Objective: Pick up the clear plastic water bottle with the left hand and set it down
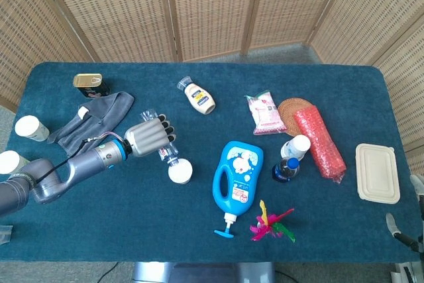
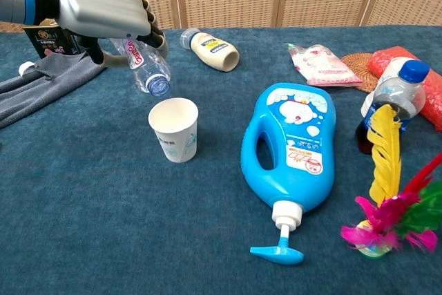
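Behind the paper cup (image 2: 173,129), left hand (image 2: 97,10) grasping clear bottle (image 2: 147,67), neck tilted down, bottle mostly hidden overhead, right hand seemingly unseen.

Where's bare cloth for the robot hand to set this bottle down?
Front-left cloth, below the left robot hand and left of the paper cup, is bare. Right of the blue jug it is crowded. The clear bottle hangs above the cup.

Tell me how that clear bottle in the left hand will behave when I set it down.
The clear bottle looks empty, so probably light and easily crushed. The left hand holds it tilted, mouth down toward the paper cup. Laid on its side, it may roll; upright, it would tip easily.
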`<action>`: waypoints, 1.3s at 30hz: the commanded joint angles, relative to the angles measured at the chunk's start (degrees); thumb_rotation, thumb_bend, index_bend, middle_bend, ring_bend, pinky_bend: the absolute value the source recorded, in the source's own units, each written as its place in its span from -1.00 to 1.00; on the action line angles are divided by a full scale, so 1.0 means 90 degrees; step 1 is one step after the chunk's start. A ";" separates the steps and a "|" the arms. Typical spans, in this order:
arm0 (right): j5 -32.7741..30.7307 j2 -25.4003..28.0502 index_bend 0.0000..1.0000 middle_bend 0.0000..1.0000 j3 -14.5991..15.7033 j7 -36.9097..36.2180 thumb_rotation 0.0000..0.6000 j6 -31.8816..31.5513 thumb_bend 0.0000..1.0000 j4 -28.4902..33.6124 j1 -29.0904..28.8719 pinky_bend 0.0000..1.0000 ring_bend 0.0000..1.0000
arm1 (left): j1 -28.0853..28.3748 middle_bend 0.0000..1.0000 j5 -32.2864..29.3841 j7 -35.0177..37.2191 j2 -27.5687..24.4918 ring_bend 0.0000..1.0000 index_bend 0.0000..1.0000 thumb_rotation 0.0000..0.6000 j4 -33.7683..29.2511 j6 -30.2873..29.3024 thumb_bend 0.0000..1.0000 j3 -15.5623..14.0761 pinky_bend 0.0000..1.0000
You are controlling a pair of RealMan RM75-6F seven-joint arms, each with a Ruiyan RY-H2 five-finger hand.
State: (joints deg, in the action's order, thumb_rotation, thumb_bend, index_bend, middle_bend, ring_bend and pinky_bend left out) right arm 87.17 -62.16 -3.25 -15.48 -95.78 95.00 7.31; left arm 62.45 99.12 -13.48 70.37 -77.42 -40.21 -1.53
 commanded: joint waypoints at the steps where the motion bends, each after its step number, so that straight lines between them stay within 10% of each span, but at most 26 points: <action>1: -0.0004 -0.0001 -1.00 -0.90 0.0003 0.0003 1.00 0.0004 -0.25 -0.0001 0.0004 -1.00 -1.00 | 0.0009 -0.25 0.0007 -0.0009 -0.0017 -0.21 -0.38 1.00 -0.0005 0.0006 0.28 -0.0020 -0.14; 39: -0.0049 0.0030 -1.00 -0.90 -0.0032 -0.0085 1.00 0.0056 -0.25 -0.0059 0.0017 -1.00 -1.00 | -0.1026 -0.26 -0.1530 0.1341 0.0548 -0.22 -0.45 1.00 -0.0360 -0.0886 0.27 0.0355 -0.09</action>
State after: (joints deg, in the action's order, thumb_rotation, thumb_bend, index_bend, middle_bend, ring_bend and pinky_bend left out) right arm 86.70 -61.92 -3.52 -16.29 -95.29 94.42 7.50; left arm 54.70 86.51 -3.18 74.57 -80.50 -46.47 1.17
